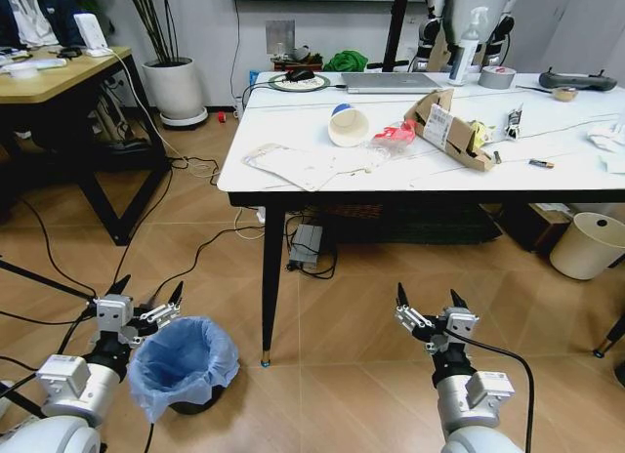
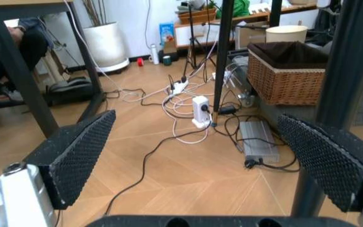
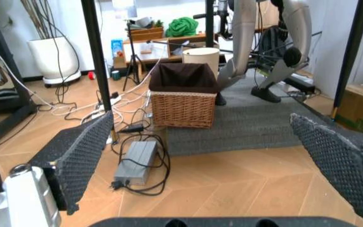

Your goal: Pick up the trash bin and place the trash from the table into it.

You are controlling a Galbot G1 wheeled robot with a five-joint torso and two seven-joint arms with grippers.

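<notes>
Nothing of the task looks done yet. The trash bin [image 1: 184, 363] stands on the wooden floor in the lower left of the head view, its light-blue bag bunched over the rim and, as far as can be seen, nothing inside. All the trash lies on the tabletop [image 1: 430, 160] in the upper middle and right: a paper cup [image 1: 348, 126] on its side, a crumpled clear-and-red plastic wrapper just beside it, a brown cardboard piece [image 1: 447, 129] to the right, a flat white packet [image 1: 293, 164] near the front left edge, and crumpled tissues [image 1: 607, 138] at the far right.

The left gripper [image 1: 148, 308] hovers just beside the bin's upper left rim, fingers spread and holding nothing; whether it touches the bag cannot be told. The right gripper [image 1: 430, 308] hangs in the lower right, well apart from the bin, fingers likewise spread and empty. Picking up the bin and clearing every item remain to do.
</notes>
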